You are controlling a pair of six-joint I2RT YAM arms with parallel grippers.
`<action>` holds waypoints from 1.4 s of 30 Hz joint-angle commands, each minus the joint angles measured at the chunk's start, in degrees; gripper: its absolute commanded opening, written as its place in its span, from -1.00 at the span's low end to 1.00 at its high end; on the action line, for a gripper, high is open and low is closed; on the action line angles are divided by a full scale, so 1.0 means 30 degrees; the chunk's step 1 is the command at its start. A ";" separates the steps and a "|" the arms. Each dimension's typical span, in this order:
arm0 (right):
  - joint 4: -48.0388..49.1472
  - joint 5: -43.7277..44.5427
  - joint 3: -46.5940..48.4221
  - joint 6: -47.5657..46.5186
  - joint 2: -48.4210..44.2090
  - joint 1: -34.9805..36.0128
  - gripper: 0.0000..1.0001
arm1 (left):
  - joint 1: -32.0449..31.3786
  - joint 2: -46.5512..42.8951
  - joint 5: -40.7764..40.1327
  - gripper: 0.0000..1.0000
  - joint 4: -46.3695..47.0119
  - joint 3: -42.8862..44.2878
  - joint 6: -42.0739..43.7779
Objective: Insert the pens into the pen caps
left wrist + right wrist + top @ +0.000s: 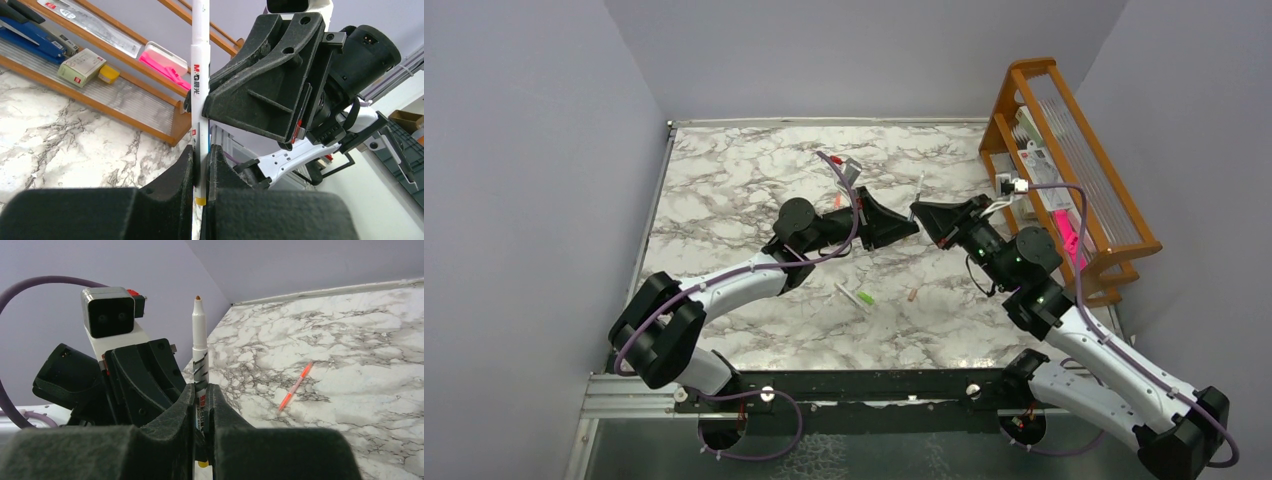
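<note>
Though tight between left fingers (175, 190) and right fingers (177, 415), white pen (200, 332), base visible.

the top camera looks down from high over the near edge, taking in the whole marble table (724, 200). the left wrist camera sits close behind the left gripper (201, 165), facing the wooden rack (177, 127). the right wrist camera, as close behind the right gripper (201, 400), faces the far wall corner (210, 275). both share the white pen (200, 75).

Marble table (724, 190): white pen (846, 291), green cap (865, 299), tan cap (912, 295), orange pen (295, 386)
</note>
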 commanded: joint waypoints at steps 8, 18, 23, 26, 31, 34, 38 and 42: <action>-0.1843 -0.0394 0.2323 -0.1438 0.0228 0.0093 -0.37 | -0.0373 0.0909 0.2504 -1.00 0.0568 0.1173 0.1569; -0.1814 -0.0901 0.2353 -0.1305 0.0594 0.0093 -0.98 | -0.0525 0.0417 0.2148 -0.59 0.0521 0.1098 0.1892; -0.1428 -0.1891 0.2048 -0.0485 0.0590 0.0094 -0.98 | -0.0525 0.0455 0.1307 -0.46 0.0516 0.1515 0.1864; -0.1372 -0.2240 0.1932 -0.0236 0.0525 0.0097 -0.98 | -0.0525 0.0632 0.1060 -0.46 0.0509 0.2014 0.1712; -0.1535 -0.2429 0.1835 -0.0115 0.0266 0.0094 -0.99 | -0.0540 0.0378 0.0152 -0.46 0.0510 0.2261 0.2078; -0.1516 -0.2456 0.1708 0.0030 0.0073 0.0109 -0.98 | -0.0525 0.0502 0.0175 -0.75 0.0512 0.2361 0.2063; -0.1508 -0.2479 0.1787 -0.0052 -0.0030 0.0090 -0.98 | -0.0525 0.0709 0.0481 -1.00 0.0508 0.2234 0.1886; -0.2190 -0.1243 0.1942 -0.0269 -0.0228 0.0100 -0.44 | -0.0407 0.0072 -0.0751 -1.00 0.0116 0.1223 0.2613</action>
